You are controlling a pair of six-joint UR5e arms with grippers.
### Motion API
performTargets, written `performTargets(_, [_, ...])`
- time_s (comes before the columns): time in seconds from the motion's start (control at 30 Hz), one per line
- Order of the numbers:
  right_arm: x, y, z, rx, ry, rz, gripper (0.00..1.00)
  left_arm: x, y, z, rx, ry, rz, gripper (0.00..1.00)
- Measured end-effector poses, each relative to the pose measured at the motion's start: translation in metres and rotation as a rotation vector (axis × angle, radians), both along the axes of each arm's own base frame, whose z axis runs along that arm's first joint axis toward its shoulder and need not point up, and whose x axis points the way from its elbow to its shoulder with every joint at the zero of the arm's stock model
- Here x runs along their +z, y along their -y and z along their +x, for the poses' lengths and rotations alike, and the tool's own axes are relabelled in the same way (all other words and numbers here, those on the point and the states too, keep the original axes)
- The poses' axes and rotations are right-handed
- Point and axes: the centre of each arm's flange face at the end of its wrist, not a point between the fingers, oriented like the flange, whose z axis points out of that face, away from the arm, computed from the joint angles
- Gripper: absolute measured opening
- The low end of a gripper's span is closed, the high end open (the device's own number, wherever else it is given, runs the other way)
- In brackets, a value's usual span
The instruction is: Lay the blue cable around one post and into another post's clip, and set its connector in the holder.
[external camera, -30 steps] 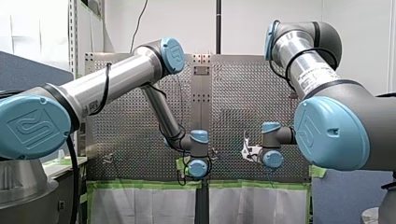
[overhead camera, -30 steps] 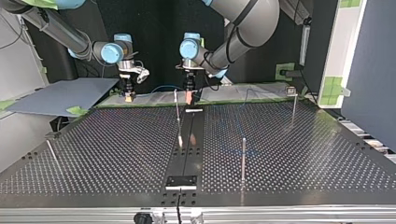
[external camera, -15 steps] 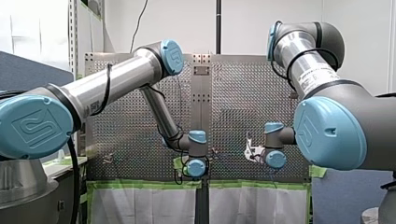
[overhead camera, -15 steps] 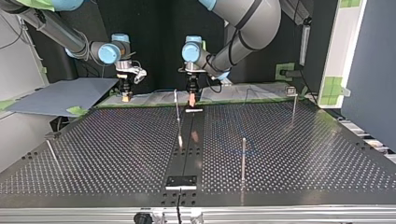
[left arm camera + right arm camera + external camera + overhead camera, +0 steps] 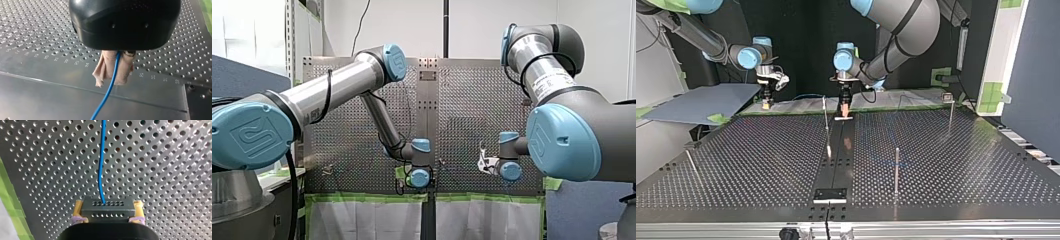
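My left gripper [image 5: 115, 75] pinches the blue cable [image 5: 107, 92]; my right gripper [image 5: 108, 206], clamping the connector [image 5: 107, 213], has drifted toward 9 o'clock (top view), probably tautening the span before routing.

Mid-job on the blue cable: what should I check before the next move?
1. Left end effector shut on the blue cable: ok.
2. Right end effector shut on the connector: ok.
3. Cable laid around a post: not ok, none wrapped.
4. Cable in the clip: not ok, no cable seen there.
5. Connector in the holder: not ok, the holder is empty.
6. Slack in the cable: cannot tell.
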Motion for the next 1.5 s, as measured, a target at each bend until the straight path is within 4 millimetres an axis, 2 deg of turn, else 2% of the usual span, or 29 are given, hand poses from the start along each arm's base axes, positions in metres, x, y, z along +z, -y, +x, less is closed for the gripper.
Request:
performTargets(0.23, [0.003, 0.006, -0.005, -0.009, 0.005, -0.01, 0.02, 0.001, -0.001, 0.004, -0.011, 0.005, 0.008, 0.08])
performTargets(0.27, [0.003, 0.007, -0.004, -0.009, 0.006, -0.01, 0.02, 0.001, -0.001, 0.004, -0.014, 0.007, 0.01, 0.04])
performTargets(0.4, [0.004, 0.009, -0.004, -0.009, 0.007, -0.014, 0.02, 0.004, 0.001, 0.007, -0.03, 0.014, 0.012, 0.04])
performTargets(0.43, [0.004, 0.01, -0.005, -0.01, 0.007, -0.015, 0.02, 0.004, 0.002, 0.007, -0.034, 0.015, 0.013, 0.0])
performTargets(0.73, [0.006, 0.014, -0.007, -0.015, 0.008, -0.02, 0.02, 0.004, 0.004, 0.009, -0.076, 0.01, 0.04, 0.0])
performTargets(1.07, [0.009, 0.023, -0.014, -0.037, 0.011, -0.04, 0.02, 0.005, -0.004, 0.013, -0.001, 0.012, 0.12, 0.0])
performTargets(1.5, [0.013, 0.041, -0.037, -0.119, 0.008, -0.07, 0.02, 0.013, -0.011, 0.024, 0.101, 0.031, 0.188, 0.0])
